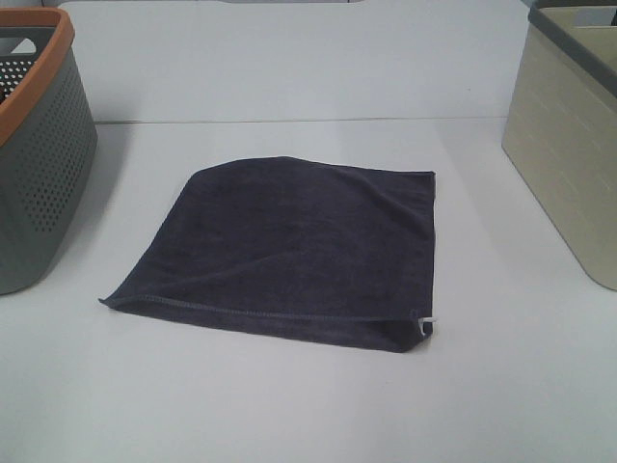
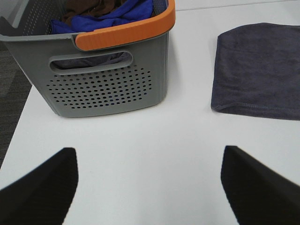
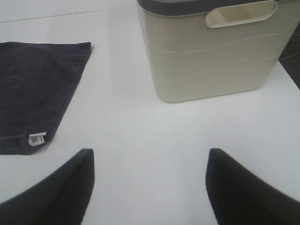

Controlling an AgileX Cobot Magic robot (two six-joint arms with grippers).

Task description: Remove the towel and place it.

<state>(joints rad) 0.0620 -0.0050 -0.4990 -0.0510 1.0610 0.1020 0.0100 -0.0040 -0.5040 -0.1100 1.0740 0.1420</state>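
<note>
The towel (image 1: 299,251) is a dark charcoal cloth lying flat in the middle of the white table, hem toward the front, with a small white tag at its front right corner. It also shows in the left wrist view (image 2: 258,70) and the right wrist view (image 3: 33,89). Neither arm shows in the exterior high view. My left gripper (image 2: 149,187) is open and empty over bare table, between the grey basket and the towel. My right gripper (image 3: 150,187) is open and empty over bare table, between the towel and the beige basket.
A grey perforated basket with an orange rim (image 1: 39,145) stands at the left; it holds blue and brown cloths (image 2: 108,14). A beige basket with a dark rim (image 1: 569,145) stands at the right, seen close in the right wrist view (image 3: 211,51).
</note>
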